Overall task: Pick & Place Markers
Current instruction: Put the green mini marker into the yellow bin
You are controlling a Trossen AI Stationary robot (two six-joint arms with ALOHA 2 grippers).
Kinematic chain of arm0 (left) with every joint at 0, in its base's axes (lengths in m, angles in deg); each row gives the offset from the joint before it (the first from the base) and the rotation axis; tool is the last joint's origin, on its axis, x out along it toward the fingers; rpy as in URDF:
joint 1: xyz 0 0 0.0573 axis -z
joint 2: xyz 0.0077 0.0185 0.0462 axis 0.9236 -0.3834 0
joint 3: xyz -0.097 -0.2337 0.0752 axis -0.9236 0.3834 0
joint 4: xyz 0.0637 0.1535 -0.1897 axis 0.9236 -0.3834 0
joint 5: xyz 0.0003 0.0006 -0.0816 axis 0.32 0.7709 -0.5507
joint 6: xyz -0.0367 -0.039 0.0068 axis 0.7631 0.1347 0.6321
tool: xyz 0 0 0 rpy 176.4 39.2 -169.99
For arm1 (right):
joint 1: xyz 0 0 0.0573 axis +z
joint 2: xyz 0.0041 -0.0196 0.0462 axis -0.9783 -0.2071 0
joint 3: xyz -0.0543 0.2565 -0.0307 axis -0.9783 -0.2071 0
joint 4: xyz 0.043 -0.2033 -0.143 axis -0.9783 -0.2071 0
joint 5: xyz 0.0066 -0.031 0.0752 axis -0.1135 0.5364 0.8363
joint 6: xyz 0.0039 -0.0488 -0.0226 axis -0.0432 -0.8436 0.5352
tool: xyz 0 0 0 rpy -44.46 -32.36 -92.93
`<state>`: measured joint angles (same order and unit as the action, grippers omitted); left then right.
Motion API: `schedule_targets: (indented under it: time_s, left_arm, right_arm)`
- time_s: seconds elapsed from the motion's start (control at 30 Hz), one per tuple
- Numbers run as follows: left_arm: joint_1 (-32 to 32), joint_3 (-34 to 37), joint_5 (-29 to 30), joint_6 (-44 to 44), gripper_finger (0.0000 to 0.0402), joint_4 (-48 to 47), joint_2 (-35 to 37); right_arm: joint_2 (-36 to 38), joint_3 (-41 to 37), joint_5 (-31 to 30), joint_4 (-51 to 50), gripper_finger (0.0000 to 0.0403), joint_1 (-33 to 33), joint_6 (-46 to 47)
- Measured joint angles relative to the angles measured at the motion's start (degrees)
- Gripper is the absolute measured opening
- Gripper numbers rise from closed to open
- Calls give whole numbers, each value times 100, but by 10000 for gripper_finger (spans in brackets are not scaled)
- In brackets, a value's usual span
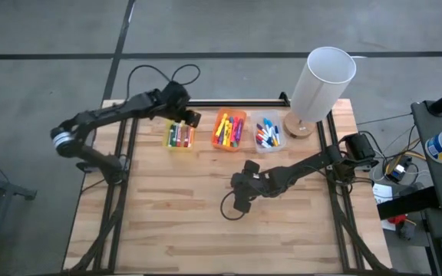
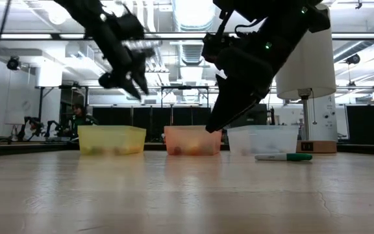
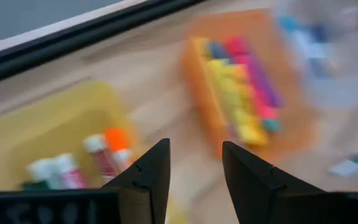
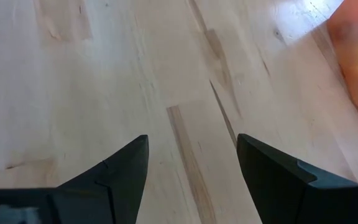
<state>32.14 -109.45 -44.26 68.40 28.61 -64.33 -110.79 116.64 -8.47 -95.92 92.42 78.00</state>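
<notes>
Left gripper (image 1: 191, 117): up over the yellow bin (image 1: 179, 136), hovering above its far edge; fingers (image 3: 151, 171) spread, nothing between them.
Right gripper (image 1: 242, 202): out over bare table (image 1: 167, 222), well short of the bins; jaws wide, only wood grain showing between them.
Yellow bin: right under the left gripper, and it is loaded — red, green and orange-capped markers (image 1: 179, 135) lying side by side inside.
Orange bin (image 1: 229, 129): just beside the left gripper, toward the right arm; a tidy row of yellow, pink and purple pens fills it.
Clear bin (image 1: 268, 133): farther along the row, beyond the right gripper; blue, red and white pens inside.
Stray marker (image 2: 284, 156): here's one left over, I'd say — a green-capped white pen lies on the table in the low view, in front of the clear bin. I cannot pick it out from above.
White cylinder (image 1: 321, 83): standing at the far corner past the clear bin, untouched.
Done so far: nearly everything looks sorted, three bins stocked, tabletop almost bare.
Left to do: by my reading, that last loose pen, and neither gripper is on it.
Next call: whichever arm reaches it has to come down low and line up across the pen's thin body.
</notes>
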Motion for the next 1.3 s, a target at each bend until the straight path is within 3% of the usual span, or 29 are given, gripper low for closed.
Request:
schedule_targets:
  time_s: [0.3, 0.6, 0.93, 1.3]
  left_arm:
    - [1210, 907, 29, 312, 128, 958, 1475]
    - [2745, 2269, 816, 720, 8, 2909, 2418]
    - [4075, 3709, 1003, -117, 9, 4366, 3339]
    - [4590, 5229, 1029, -772, 9, 5303, 4309]
  right_arm:
    - [0, -152, -11, 7, 236, -2, 2]
    - [0, -151, -11, 13, 233, -2, 75]
    - [186, -94, 685, -807, 224, 0, -195]
    - [894, -96, 967, -2264, 224, -2, -258]
